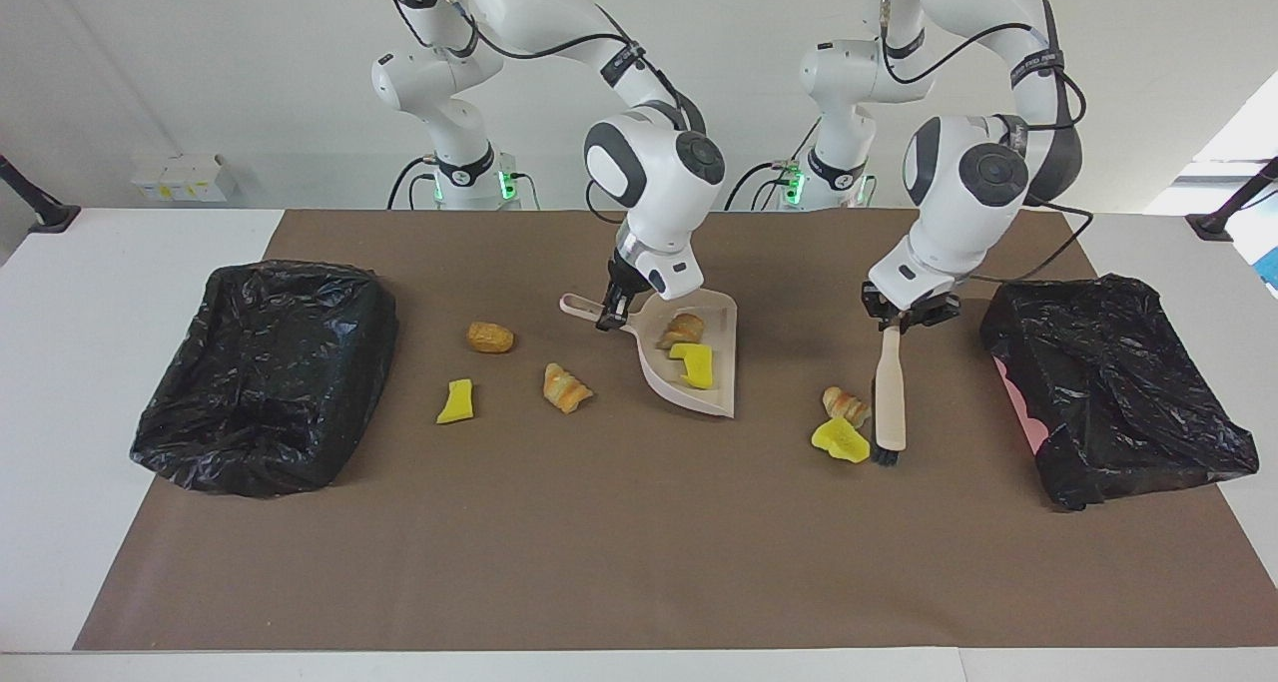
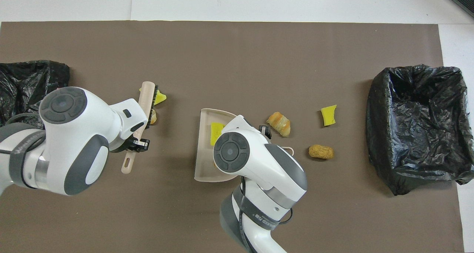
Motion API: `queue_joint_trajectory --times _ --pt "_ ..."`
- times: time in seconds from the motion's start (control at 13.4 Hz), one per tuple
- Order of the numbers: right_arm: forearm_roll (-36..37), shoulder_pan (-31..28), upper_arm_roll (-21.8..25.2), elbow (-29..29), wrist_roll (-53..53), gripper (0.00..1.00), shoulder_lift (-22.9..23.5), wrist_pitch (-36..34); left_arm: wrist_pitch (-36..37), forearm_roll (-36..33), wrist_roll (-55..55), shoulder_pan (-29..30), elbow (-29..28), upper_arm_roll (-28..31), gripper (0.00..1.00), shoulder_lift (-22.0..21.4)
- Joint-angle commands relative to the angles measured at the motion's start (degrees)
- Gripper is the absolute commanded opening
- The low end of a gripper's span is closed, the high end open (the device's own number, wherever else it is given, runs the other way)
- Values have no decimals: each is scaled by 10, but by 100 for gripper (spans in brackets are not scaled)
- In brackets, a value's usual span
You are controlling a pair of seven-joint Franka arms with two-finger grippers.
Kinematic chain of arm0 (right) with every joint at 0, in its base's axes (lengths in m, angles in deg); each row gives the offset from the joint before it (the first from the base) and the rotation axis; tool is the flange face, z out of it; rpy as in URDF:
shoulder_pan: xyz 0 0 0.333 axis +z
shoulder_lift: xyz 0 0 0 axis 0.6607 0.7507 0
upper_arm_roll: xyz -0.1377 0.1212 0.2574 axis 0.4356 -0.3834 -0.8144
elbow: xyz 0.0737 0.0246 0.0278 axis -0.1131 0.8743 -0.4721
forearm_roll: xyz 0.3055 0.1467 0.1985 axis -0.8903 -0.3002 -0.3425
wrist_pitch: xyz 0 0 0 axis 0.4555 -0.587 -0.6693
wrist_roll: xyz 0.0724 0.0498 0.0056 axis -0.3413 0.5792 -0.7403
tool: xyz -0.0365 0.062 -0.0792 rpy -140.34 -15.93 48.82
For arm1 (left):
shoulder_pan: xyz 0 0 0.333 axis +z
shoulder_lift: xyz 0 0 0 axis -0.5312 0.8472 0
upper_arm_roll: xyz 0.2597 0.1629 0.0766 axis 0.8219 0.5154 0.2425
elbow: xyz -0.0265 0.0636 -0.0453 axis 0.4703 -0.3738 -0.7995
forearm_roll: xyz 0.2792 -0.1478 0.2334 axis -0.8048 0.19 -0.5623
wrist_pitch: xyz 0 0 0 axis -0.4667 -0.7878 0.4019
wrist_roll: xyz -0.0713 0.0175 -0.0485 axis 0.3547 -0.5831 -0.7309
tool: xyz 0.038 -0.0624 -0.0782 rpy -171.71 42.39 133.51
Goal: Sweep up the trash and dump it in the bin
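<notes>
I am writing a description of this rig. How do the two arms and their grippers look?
Both arms are glossy white with rounded shells and dark grey round joint caps. Black cables run along the upper links, fastened with black straps. Green lights glow at both bases. The left gripper and the right gripper are small and black. One forearm carries grey lettering.
</notes>
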Motion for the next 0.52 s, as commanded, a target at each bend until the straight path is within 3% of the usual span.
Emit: queue_joint_trajectory --times 0.0,0.15,0.45 --pt "-1 0 -3 -34 12 0 19 -24 -22 -33 42 13 24 -6 0 41" --pt "-2 1 -3 -33 13 0 19 -24 -25 -65 42 25 22 -7 0 52" --pt "0 1 -3 -31 21 0 19 -24 -33 -61 33 26 -20 -10 0 34"
